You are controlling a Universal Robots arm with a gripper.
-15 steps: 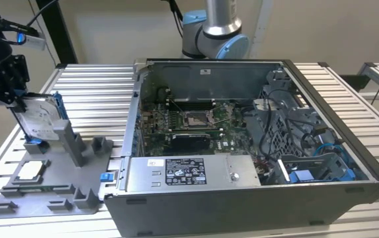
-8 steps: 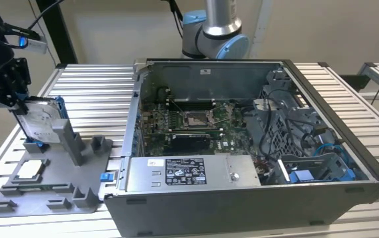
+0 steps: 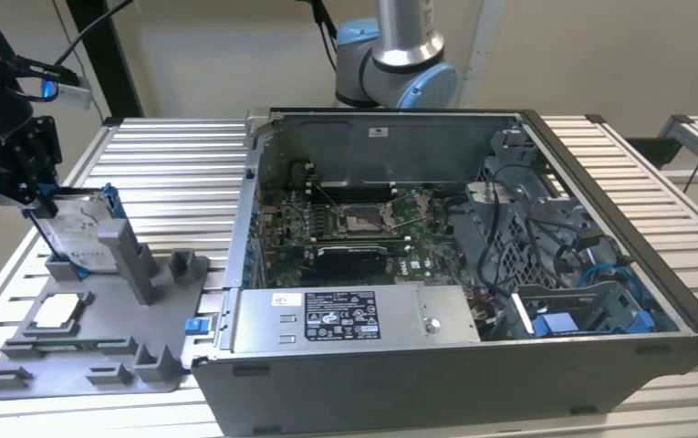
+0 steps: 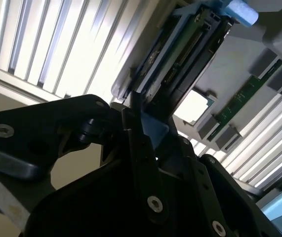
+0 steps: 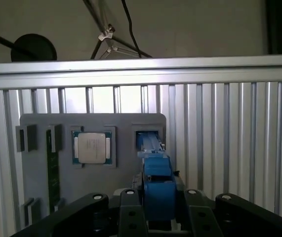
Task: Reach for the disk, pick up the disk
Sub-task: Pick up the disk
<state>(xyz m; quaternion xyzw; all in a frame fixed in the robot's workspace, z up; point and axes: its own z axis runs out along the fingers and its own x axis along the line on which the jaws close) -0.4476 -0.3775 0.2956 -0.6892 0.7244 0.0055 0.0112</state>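
Observation:
The disk (image 3: pixel 81 233) stands on edge in a slot of the grey fixture (image 3: pixel 118 315) at the exterior view's left, silver face outward with a blue bracket around it. My gripper (image 3: pixel 42 214) is down over its upper edge. In the first wrist view the blue bracket (image 5: pixel 158 185) runs from the fixture slot up between my two black fingers (image 5: pixel 127 202), which sit tight against its sides. The second wrist view shows the disk's connector edge (image 4: pixel 182 57) and a finger (image 4: pixel 133 123) lying along it. The gripper is shut on the disk, whose lower edge is still in the slot.
A white-topped chip module (image 5: pixel 92 148) and a green memory stick (image 5: pixel 53 173) lie in the fixture beside the disk. An open computer case (image 3: pixel 446 228) with a grey power supply (image 3: pixel 342 315) stands at the exterior view's right. All of it rests on a slatted metal table (image 3: pixel 166 155).

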